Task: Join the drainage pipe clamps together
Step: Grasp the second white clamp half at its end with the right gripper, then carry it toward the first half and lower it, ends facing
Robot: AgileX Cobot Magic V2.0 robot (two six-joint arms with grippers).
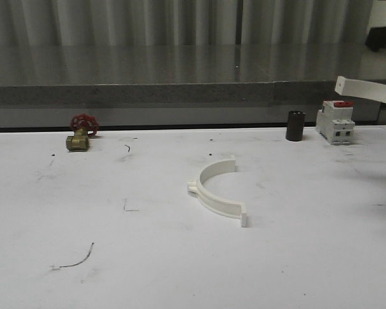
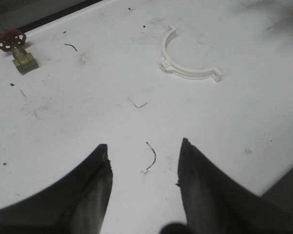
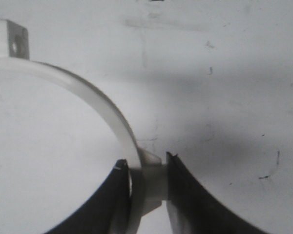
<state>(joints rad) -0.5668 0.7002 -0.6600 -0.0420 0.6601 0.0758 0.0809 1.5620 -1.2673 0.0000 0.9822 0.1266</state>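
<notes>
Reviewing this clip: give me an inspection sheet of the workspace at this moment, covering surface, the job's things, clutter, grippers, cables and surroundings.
Surface: white table, scuffed, with dark specks and a thin curled strand near the front left.
Job's things: one clamp half lies alone mid-table; the second clamp half is held off the table at the right, apart from the first.
Clutter: brass valve with red handwheel at back left; black cylinder and white breaker with red top at back right.
Grippers: left gripper open above bare table; right gripper shut on the second clamp half near its tab.
Cables: nothing seen.
Surroundings: grey ledge and pale panelled wall behind the table.
</notes>
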